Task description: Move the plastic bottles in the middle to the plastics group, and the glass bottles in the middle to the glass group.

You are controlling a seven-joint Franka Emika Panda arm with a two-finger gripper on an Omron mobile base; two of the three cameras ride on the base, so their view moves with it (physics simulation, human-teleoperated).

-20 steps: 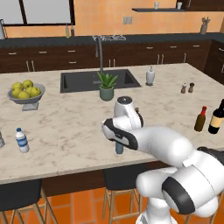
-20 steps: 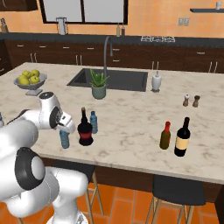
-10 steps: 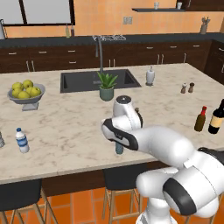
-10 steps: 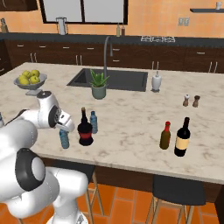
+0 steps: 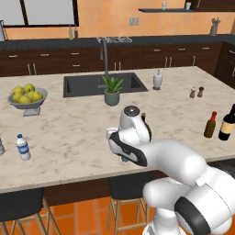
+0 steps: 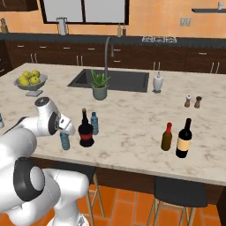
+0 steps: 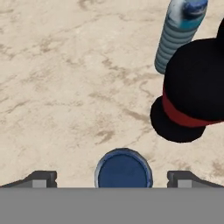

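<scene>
Directly over a blue-capped plastic bottle (image 7: 123, 169), the pincer (image 7: 113, 177) wide open, empty.

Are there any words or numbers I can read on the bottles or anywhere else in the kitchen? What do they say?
No words or numbers can be read anywhere.
Tall wine bottle: pale label, no print to make out.
Near-black bottle: plain red band, no letters.
Clear water bottle: blue label, too small to read.
Slim brown bottle: nothing legible.
Two small blue bottles: no writing visible.
</scene>
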